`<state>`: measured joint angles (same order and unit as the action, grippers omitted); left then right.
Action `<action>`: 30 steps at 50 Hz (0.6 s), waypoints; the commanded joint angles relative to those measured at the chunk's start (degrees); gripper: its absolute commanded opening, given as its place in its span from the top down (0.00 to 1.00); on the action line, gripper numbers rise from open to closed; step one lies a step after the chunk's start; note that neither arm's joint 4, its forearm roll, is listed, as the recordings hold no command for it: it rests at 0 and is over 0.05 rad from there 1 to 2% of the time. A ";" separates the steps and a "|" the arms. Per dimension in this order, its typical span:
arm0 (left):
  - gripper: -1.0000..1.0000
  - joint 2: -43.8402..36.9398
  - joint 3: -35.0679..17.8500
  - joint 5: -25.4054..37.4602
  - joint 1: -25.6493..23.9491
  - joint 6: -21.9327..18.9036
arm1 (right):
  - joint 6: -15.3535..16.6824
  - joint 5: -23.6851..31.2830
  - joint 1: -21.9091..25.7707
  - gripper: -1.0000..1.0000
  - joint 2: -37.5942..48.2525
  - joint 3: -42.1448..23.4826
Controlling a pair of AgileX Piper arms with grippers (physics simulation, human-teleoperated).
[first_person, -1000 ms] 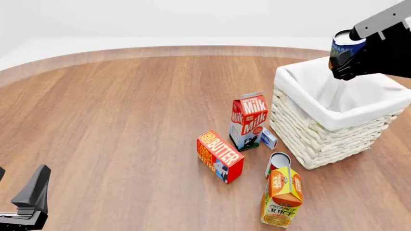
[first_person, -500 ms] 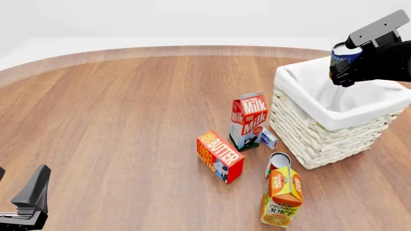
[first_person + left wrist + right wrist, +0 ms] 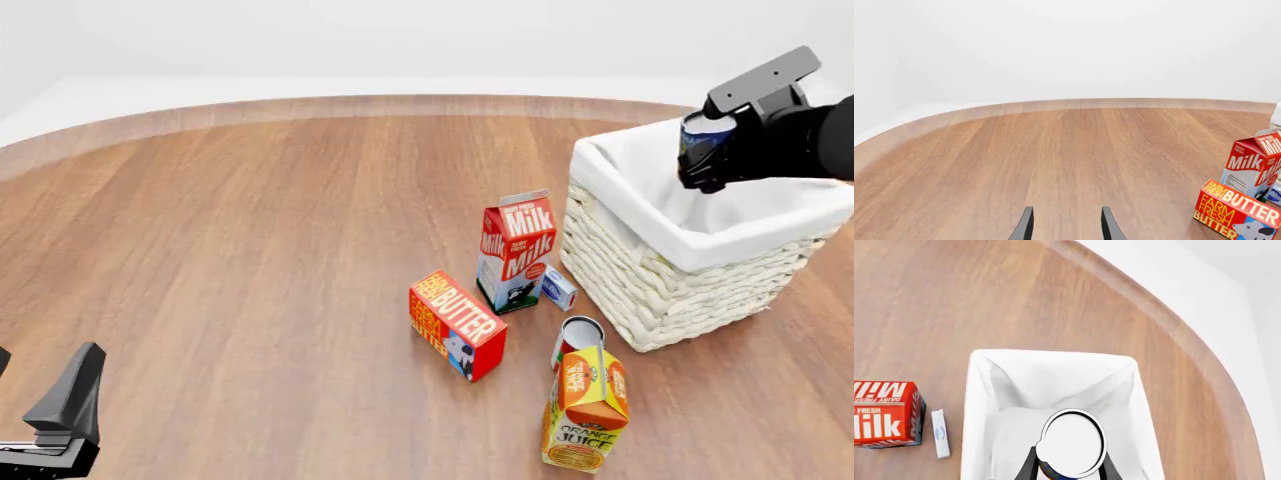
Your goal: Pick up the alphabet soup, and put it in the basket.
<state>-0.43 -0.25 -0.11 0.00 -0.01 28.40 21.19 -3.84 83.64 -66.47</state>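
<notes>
My right gripper (image 3: 705,160) is shut on the alphabet soup (image 3: 702,142), a small can with a blue label and white round top, and holds it above the open white wicker basket (image 3: 641,270). In the right wrist view the can's white top (image 3: 1073,442) sits between my fingers, over the basket's cloth lining (image 3: 1054,375). My left gripper (image 3: 1066,227) is open and empty, low near the table's front left corner; its body shows in the front view (image 3: 60,415).
A milk carton (image 3: 515,250) and a small blue-white box (image 3: 558,288) stand just left of the basket. A butter box (image 3: 457,324), a red-orange can (image 3: 578,338) and an orange juice carton (image 3: 587,407) lie in front.
My right gripper has lowered the alphabet soup toward the basket opening and shifted slightly. The left arm has not moved.
</notes>
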 commanded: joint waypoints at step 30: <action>0.00 0.00 0.00 0.00 0.00 0.00 | -1.61 -3.24 -0.02 1.00 7.41 0.30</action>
<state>-0.43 -0.25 -0.11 0.00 -0.02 28.17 18.67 -4.09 89.57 -65.58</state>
